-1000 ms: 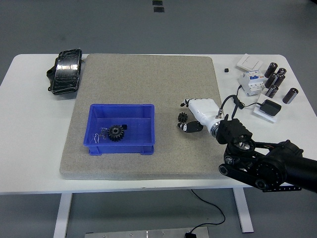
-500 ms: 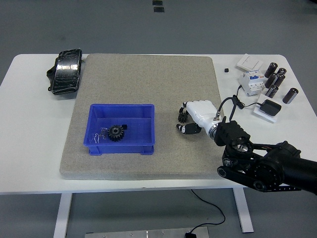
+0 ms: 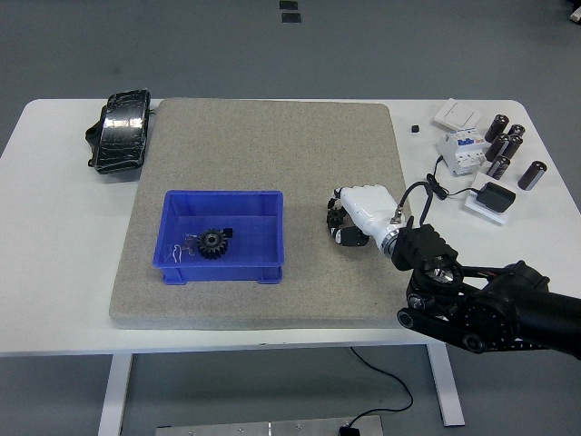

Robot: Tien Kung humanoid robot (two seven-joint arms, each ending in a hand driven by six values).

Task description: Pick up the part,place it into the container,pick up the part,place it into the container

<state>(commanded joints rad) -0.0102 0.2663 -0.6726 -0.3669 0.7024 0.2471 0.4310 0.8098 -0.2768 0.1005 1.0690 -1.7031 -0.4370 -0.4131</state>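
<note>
The right hand (image 3: pixel 349 218) curls around a small black gear (image 3: pixel 335 221) (likely metal: stiff, dense, toothed), best pinched across its rim.

A grey felt mat (image 3: pixel 263 154) covers the middle of the white table (image 3: pixel 54 272). On its left half sits a blue container (image 3: pixel 222 236) with one black gear (image 3: pixel 211 242) inside. To the right of it, the right hand (image 3: pixel 361 216), white-shelled, rests low on the mat with its fingers (image 3: pixel 339 231) curled over a small black part (image 3: pixel 335 218), mostly visible between them. A black pedal-like device (image 3: pixel 121 132) lies at the far left corner.
</note>
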